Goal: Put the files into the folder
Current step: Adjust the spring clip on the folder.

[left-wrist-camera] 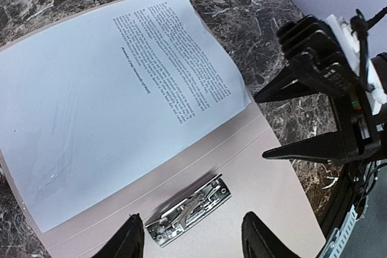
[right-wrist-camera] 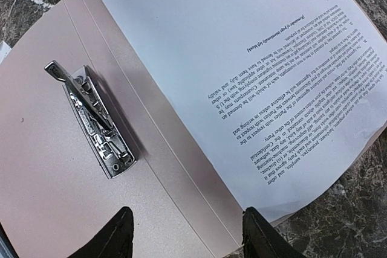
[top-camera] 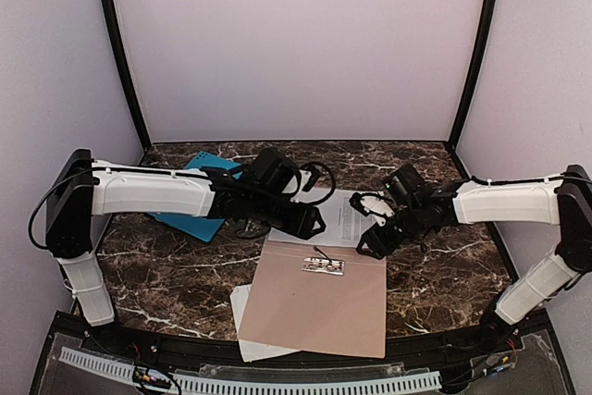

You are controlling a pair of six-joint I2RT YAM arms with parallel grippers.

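White printed paper sheet (right-wrist-camera: 242, 58) on far half of tan card folder (right-wrist-camera: 36, 167): prob floppy, slippery; pinch edge. L fingers (left-wrist-camera: 127, 243), R fingers (right-wrist-camera: 115, 237) spread, empty.

I get soft, even light from above; the pale walls (top-camera: 296, 43) take a lilac tint in the top view, which looks slightly grainy. In the right wrist view the metal clip (right-wrist-camera: 91, 119) glints and throws a short dark shadow beside it. The printed sheet (right-wrist-camera: 242, 58) is bright, nearly washed out where blank, though its text stays sharp. The right gripper's fingertips (right-wrist-camera: 115, 237) look dark and a little soft.
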